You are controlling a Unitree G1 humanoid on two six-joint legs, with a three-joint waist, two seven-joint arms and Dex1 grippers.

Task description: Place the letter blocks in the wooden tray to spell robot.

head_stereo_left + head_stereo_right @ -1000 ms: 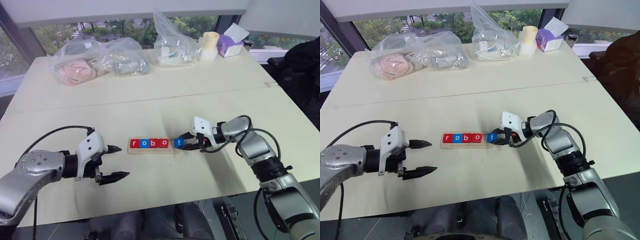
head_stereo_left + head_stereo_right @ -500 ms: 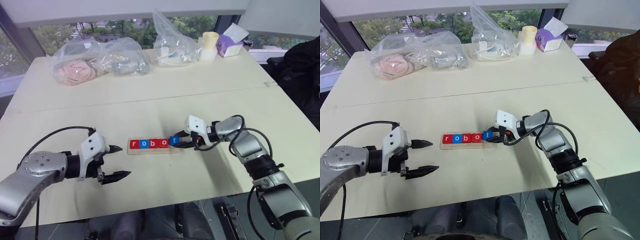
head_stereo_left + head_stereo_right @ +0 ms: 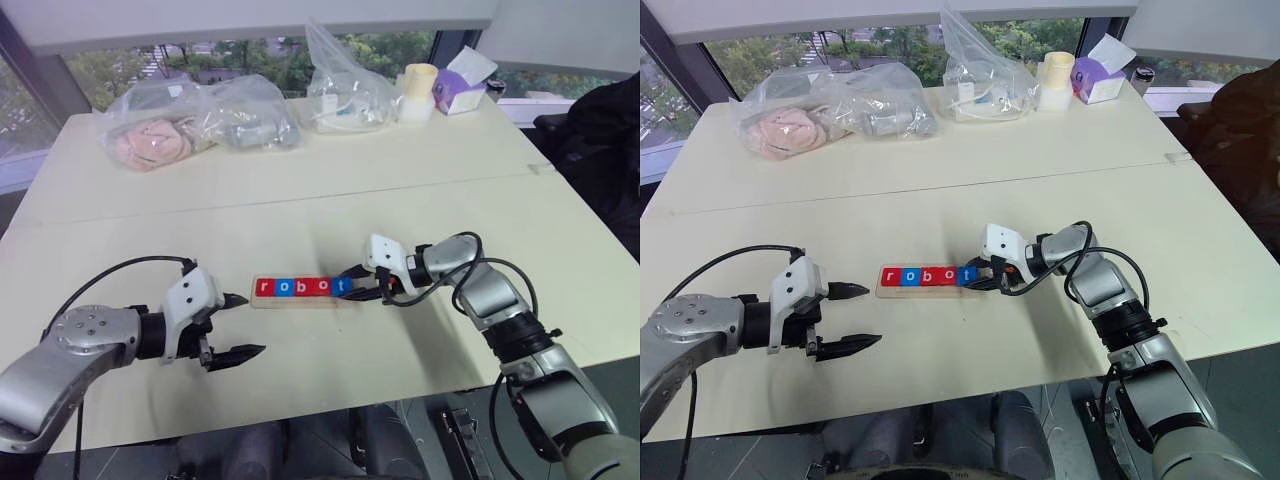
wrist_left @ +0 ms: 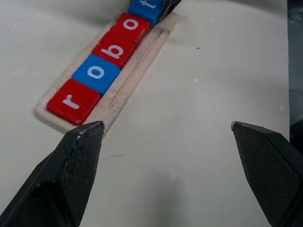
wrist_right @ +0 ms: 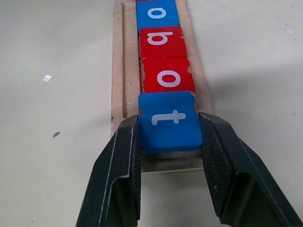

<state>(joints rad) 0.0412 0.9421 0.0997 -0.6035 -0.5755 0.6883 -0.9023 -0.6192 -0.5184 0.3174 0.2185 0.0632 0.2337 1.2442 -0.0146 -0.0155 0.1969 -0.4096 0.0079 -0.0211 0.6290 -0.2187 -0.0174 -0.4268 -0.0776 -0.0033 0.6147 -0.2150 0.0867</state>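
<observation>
The wooden tray lies across the table's middle. In it sit the letter blocks in a row: red r, blue o, red b, red o. The blue t is at the tray's right end, touching the red o. My right gripper is shut on the t, one finger on each side of it. To the left and nearer me, my left gripper stands open and holds nothing, just off the tray's r end.
At the table's far side lie clear plastic bags with soft items, another bag, a pale cup and a purple tissue box. Bare tabletop surrounds the tray. A cable loops beside each arm.
My right gripper has carried the blue t leftward, from just right of the tray up against the red o at the tray's end. The left gripper has shifted slightly.
</observation>
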